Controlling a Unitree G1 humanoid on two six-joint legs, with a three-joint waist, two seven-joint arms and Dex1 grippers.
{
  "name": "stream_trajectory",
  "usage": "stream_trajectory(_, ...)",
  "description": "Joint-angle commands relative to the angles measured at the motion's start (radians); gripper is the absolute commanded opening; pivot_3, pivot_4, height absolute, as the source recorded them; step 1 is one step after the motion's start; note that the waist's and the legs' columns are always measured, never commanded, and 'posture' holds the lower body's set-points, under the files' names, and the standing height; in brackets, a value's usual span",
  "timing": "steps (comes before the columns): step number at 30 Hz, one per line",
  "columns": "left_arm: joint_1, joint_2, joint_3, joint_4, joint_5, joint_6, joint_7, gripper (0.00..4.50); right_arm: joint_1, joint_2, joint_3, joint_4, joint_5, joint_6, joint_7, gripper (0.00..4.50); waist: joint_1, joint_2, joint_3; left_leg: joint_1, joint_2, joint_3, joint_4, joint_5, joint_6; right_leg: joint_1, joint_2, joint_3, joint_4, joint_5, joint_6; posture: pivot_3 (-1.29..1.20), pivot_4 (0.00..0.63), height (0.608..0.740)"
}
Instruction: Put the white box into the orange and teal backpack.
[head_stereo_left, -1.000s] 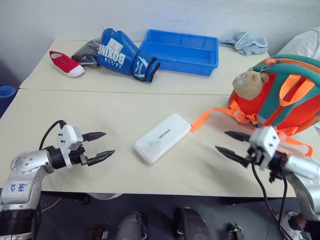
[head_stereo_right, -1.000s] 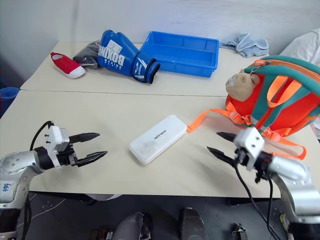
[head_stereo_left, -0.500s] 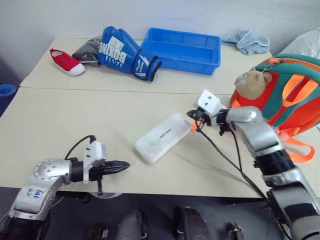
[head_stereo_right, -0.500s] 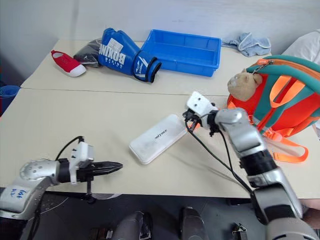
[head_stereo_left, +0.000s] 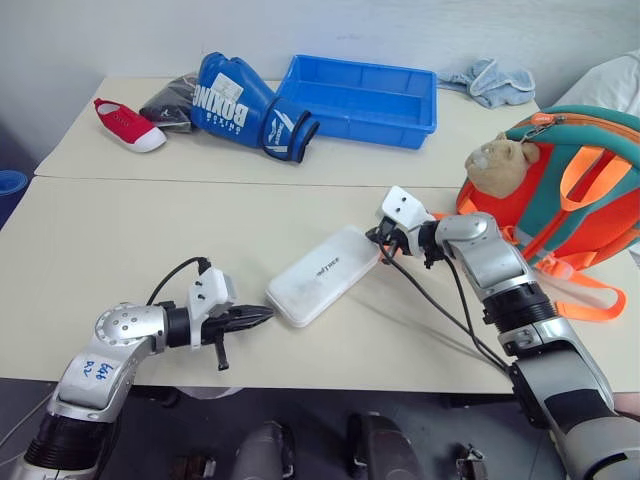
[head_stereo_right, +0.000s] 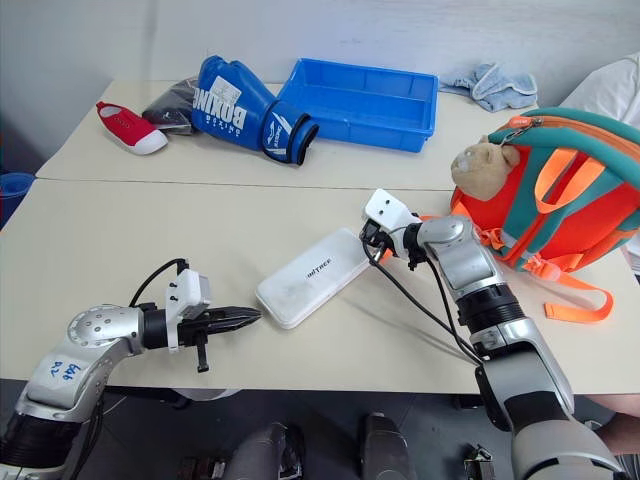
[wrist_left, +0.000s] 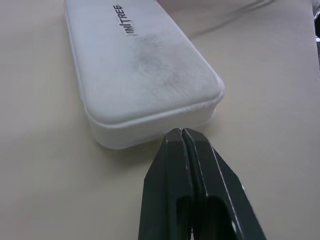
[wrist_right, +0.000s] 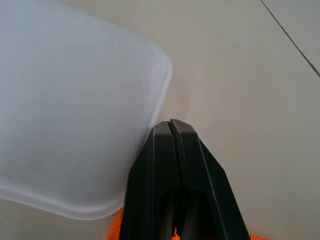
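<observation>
Both end effectors, left (head_stereo_left: 262, 318) and right (head_stereo_left: 381, 236), are closed empty at opposite ends of the white box (head_stereo_left: 324, 274) on the table (head_stereo_left: 150, 230), seemingly to squeeze it between them.

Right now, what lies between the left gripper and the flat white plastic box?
Nothing: the left wrist view shows the shut left gripper close to the white box.

Two beige tables (head_stereo_left: 120, 240) pushed edge to edge, seam running across. Plain pale wall (head_stereo_left: 300, 30) behind the far table (head_stereo_left: 400, 160). Even, soft light, faint shadows on the tabletops. Dark floor (head_stereo_left: 130, 440) below the near edge; blue object (head_stereo_left: 10, 185) at far left, partly cut off.
</observation>
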Motion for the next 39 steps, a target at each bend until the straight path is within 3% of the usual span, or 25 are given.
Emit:
stream_trajectory(1,-0.032,-0.024,0.004,0.006,0.002,0.007,0.029,0.02,0.057,-0.004,-0.015,-0.136,0.065,0.071,0.072,0.0,0.003,0.0,0.0,0.0,0.0,0.0,0.0,0.0,0.0,0.0,0.0,0.0,0.0,0.0,0.0,0.0,0.15,0.74)
stream_trajectory(20,-0.054,-0.015,0.021,0.08,0.036,-0.012,0.001,0.02,0.372,-0.133,-0.097,-0.682,0.192,0.368,0.118,0.0,0.008,0.0,0.0,0.003,0.0,0.0,-0.001,-0.001,-0.001,0.001,-0.001,0.0,-0.003,0.0,0.0,0.0,0.15,0.74)
stream_trajectory(29,-0.067,-0.049,0.025,-0.005,-0.018,0.139,0.021,0.02,0.549,-0.224,-0.192,-0.831,0.226,0.425,0.064,0.0,0.012,0.0,0.0,0.002,-0.001,0.0,-0.001,-0.002,0.0,0.001,-0.002,0.0,-0.005,0.0,0.0,0.0,0.15,0.74)
stream_trajectory(34,-0.129,0.053,0.079,0.031,-0.138,0.467,-0.003,1.19,0.68,-0.307,-0.269,-0.866,0.239,0.404,0.063,0.0,0.012,-0.001,0.0,0.002,-0.001,-0.001,-0.001,-0.002,0.0,0.002,-0.001,0.0,-0.004,0.0,0.0,0.0,0.15,0.74)
stream_trajectory(36,-0.187,0.132,0.078,0.081,-0.242,0.724,-0.051,1.79,0.755,-0.375,-0.284,-0.855,0.208,0.346,0.077,0.0,0.012,-0.001,0.0,0.003,0.0,-0.001,-0.001,-0.002,0.0,0.001,-0.001,0.0,-0.005,0.0,0.0,0.0,0.15,0.74)
stream_trajectory(39,-0.273,0.196,0.028,0.186,-0.287,0.935,-0.071,2.63,0.813,-0.414,-0.294,-0.837,0.198,0.289,0.068,0.0,0.012,-0.001,0.0,0.004,-0.001,-0.001,-0.001,-0.002,0.0,0.003,0.0,0.0,-0.005,0.0,0.0,0.0,0.15,0.74)
